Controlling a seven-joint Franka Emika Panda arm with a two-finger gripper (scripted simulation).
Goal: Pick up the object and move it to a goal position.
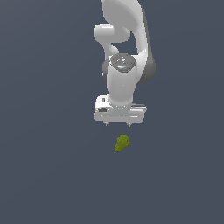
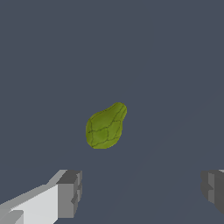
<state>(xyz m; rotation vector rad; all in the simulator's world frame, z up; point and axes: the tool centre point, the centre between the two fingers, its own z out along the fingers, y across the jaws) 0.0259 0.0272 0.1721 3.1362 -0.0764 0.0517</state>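
Wrist view: object (image 2: 105, 127) (open floor around)

The white arm (image 1: 124, 52) reaches down from the far side of the scene, its last link upright and the wrist pointing straight down. The gripper (image 1: 118, 124) hangs at its end with the wide white bar level. Its two short grey fingers (image 2: 70, 192) stand far apart, spread wide, with nothing between them.
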